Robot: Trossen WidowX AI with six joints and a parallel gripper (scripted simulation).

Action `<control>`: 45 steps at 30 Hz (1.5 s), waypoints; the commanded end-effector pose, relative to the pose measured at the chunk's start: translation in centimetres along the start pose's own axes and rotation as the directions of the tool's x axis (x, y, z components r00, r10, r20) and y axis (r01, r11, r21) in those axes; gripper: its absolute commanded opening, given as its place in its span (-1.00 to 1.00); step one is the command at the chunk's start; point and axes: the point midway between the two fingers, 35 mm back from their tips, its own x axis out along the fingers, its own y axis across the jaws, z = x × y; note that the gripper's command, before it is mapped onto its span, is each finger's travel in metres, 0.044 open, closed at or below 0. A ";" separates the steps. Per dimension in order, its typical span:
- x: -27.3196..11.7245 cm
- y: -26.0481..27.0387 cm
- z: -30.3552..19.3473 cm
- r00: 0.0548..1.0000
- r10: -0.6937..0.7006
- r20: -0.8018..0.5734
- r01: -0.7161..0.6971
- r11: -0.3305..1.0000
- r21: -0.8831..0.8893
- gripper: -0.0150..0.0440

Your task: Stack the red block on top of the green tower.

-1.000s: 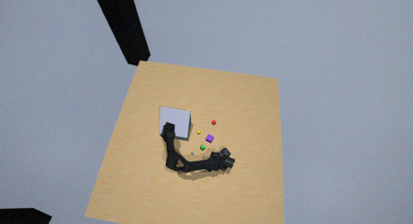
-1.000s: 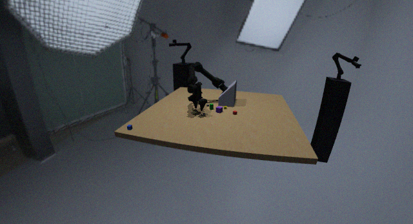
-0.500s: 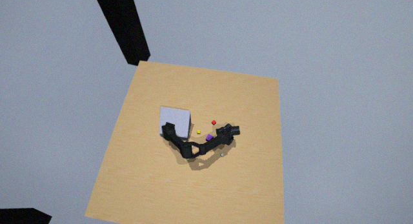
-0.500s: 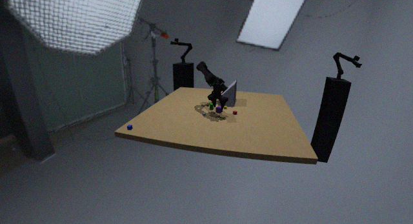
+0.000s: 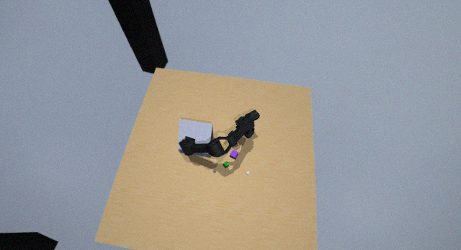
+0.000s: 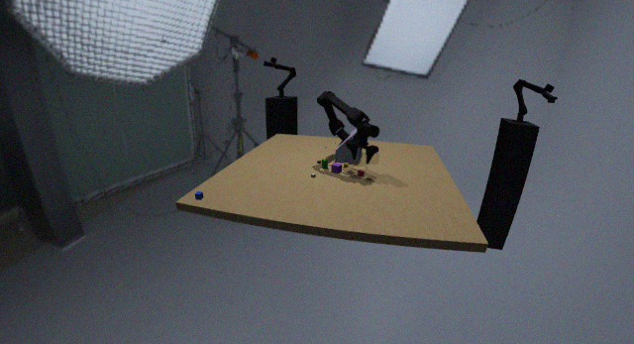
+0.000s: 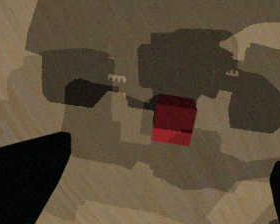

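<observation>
The red block point(image 6: 361, 172) point(image 7: 174, 120) lies on the table. In the top view the arm hides it. My gripper point(image 6: 363, 160) point(image 7: 176, 160) is open and empty, with its fingers above the table close over the red block. In the wrist view the red block shows between the two fingers, a little beyond the line of their tips. The green tower point(image 5: 226, 164) point(image 6: 325, 164) stands upright, apart from the gripper, on the other side of the purple block from the red one.
The purple block point(image 5: 234, 154) point(image 6: 337, 168) stands beside the green tower. A yellow block point(image 5: 222, 147) point(image 6: 346, 165), a small white block point(image 5: 248, 173) point(image 6: 313, 175) and a small grey block point(image 5: 215, 171) point(image 6: 319, 162) are nearby. A pale slanted box point(image 5: 194, 129) is by the arm's base. A blue block point(image 6: 199, 195) lies near a table corner.
</observation>
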 end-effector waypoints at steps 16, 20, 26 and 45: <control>4.0 -0.1 -0.8 1.000 -0.011 0.007 0.011 1.000 0.014 1.00; 4.4 -0.1 -0.7 1.000 -0.011 0.008 0.011 1.000 0.014 1.00; 5.3 -0.1 -0.7 1.000 -0.011 0.008 0.011 1.000 0.014 1.00; 7.2 -0.2 -0.7 1.000 -0.012 0.008 0.012 1.000 0.014 1.00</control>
